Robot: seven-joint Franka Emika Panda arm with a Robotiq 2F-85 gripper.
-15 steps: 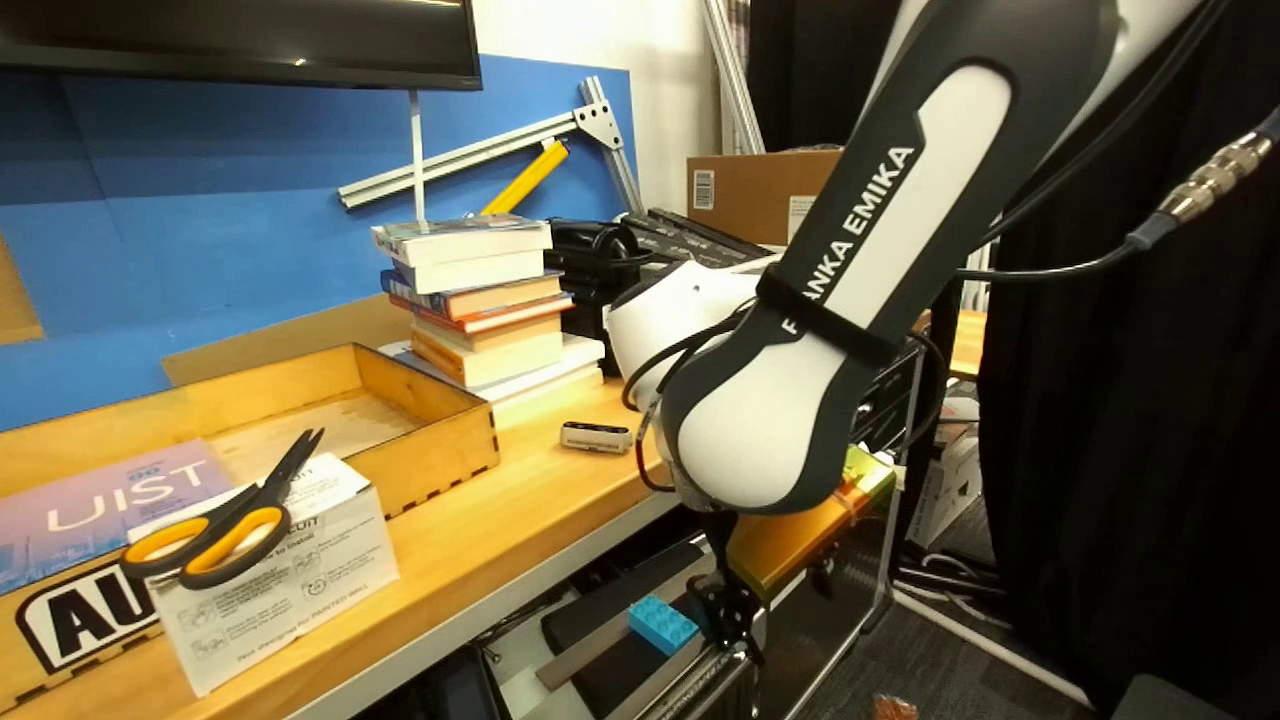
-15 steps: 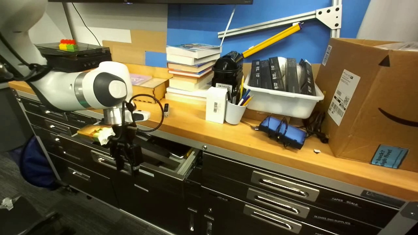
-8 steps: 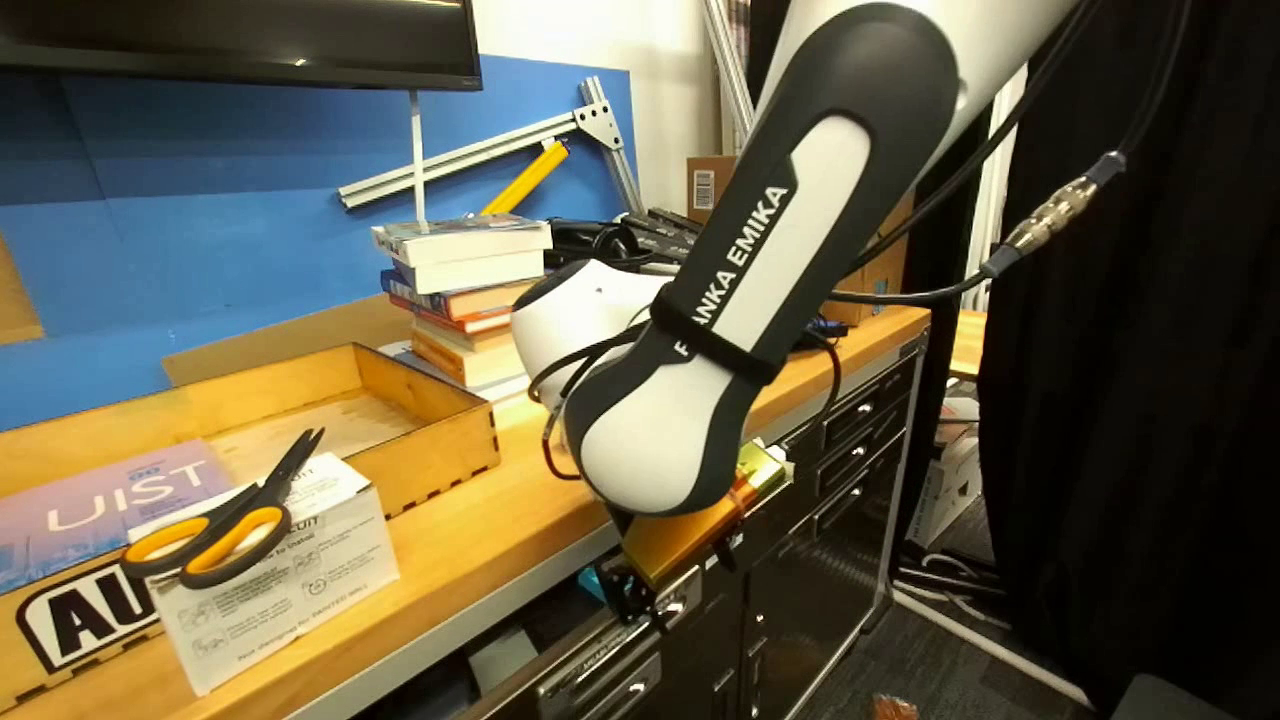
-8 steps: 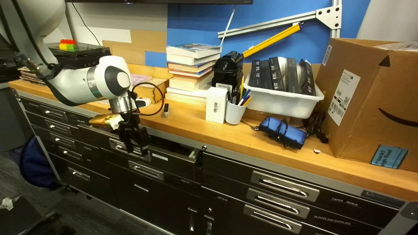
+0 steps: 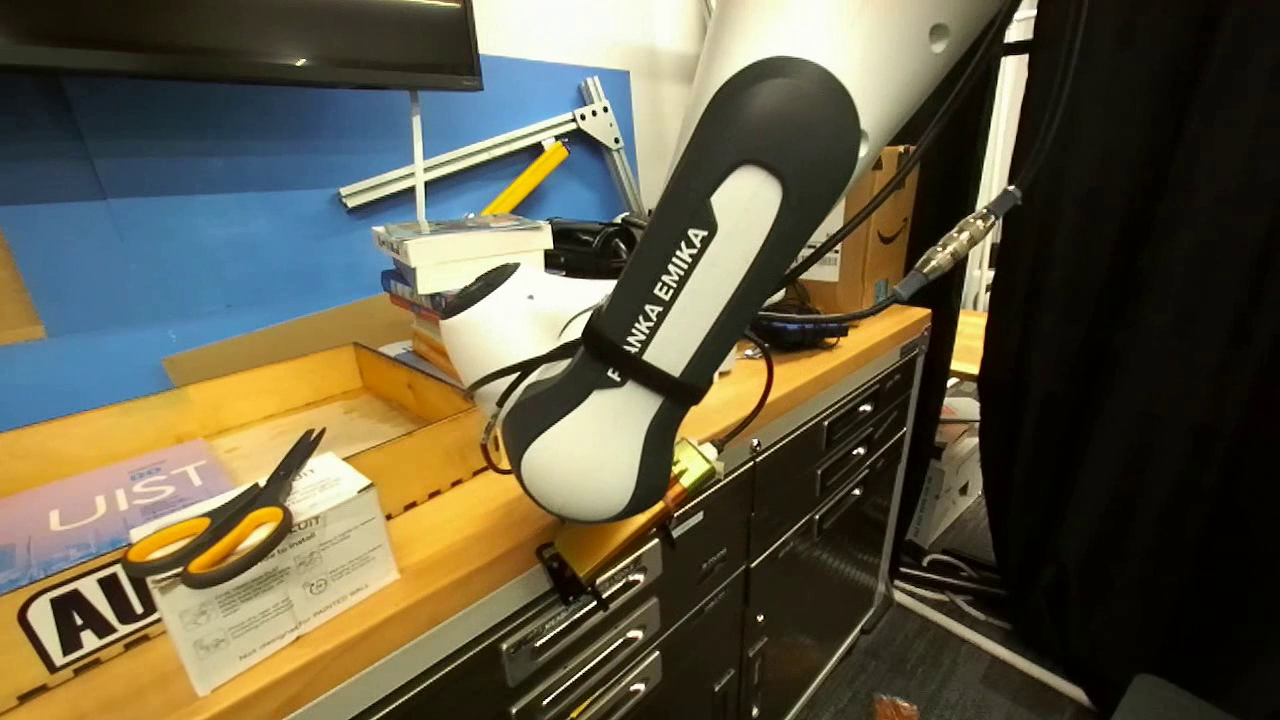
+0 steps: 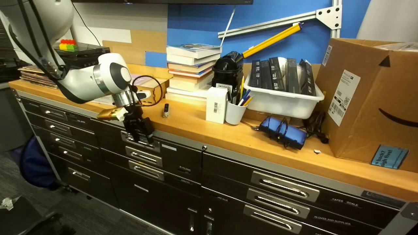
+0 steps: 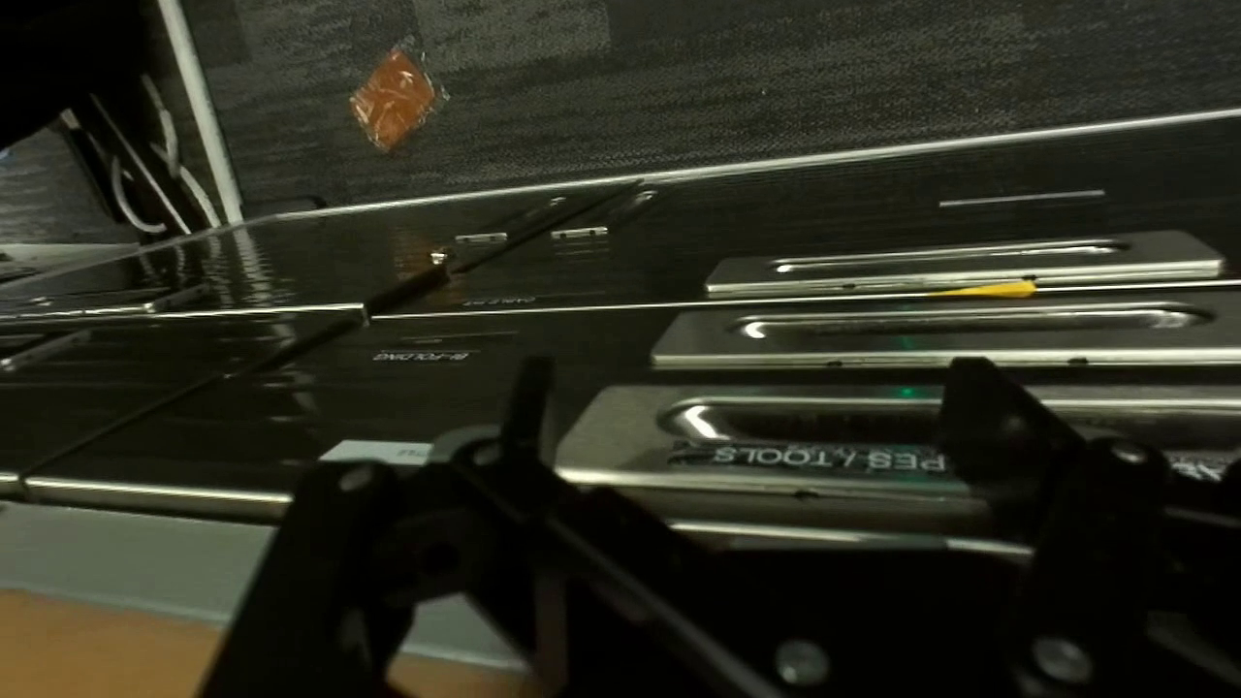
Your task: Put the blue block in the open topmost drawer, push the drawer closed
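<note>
The drawer (image 6: 187,156) is the uppermost in its stack and stands closed in both exterior views, its dark front (image 5: 715,510) level with the drawers below. Its metal handle plate (image 7: 620,427) shows in the wrist view. The blue block is hidden now. My gripper (image 6: 143,138) is at the drawer's handle, just below the bench edge, tilted toward the front; whether it touches cannot be told. In the wrist view the gripper's fingers (image 7: 751,388) are wide apart with nothing between them. The gripper (image 5: 575,580) is partly covered by the arm in an exterior view.
A wooden tray (image 5: 465,440) and a white box (image 5: 300,580) with scissors (image 5: 235,530) stand on the bench. A small device (image 6: 166,111), books (image 6: 192,67), a pen cup (image 6: 234,112), a white bin (image 6: 281,102) and a cardboard box (image 6: 365,107) stand farther along.
The drawer has slid from open to closed, with my gripper moving in toward the bench along with it. The blue block, seen inside the open drawer a second ago, is out of sight.
</note>
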